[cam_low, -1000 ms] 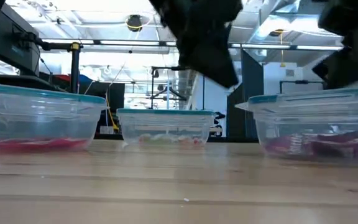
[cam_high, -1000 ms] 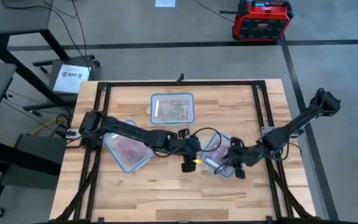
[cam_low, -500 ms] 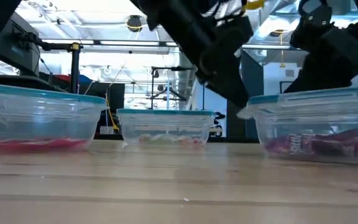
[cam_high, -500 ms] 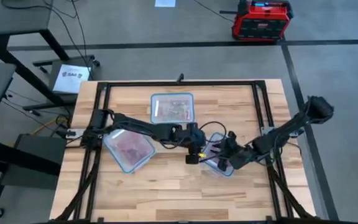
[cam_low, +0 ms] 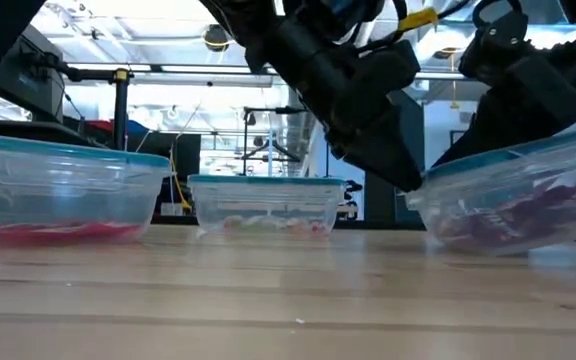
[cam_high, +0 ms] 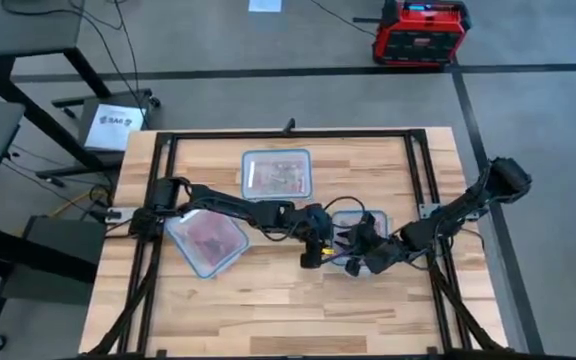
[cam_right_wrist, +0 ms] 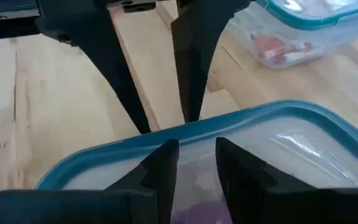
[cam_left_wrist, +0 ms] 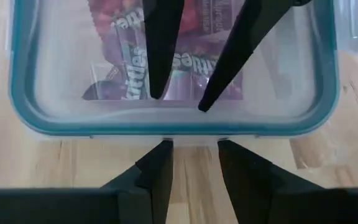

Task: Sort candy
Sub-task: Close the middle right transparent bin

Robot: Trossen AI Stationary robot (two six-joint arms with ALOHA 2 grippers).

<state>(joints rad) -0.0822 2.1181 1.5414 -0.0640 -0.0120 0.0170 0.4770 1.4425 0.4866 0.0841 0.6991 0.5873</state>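
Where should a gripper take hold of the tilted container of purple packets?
The container: pinch its teal rim from above. The body looks too wide to span; the thin raised lip is the pinchable edge.

I see right-hand clear plastic container with bluish rim now tilted, one edge lifted off table; left gripper and right gripper have closed in on its left-hand rim
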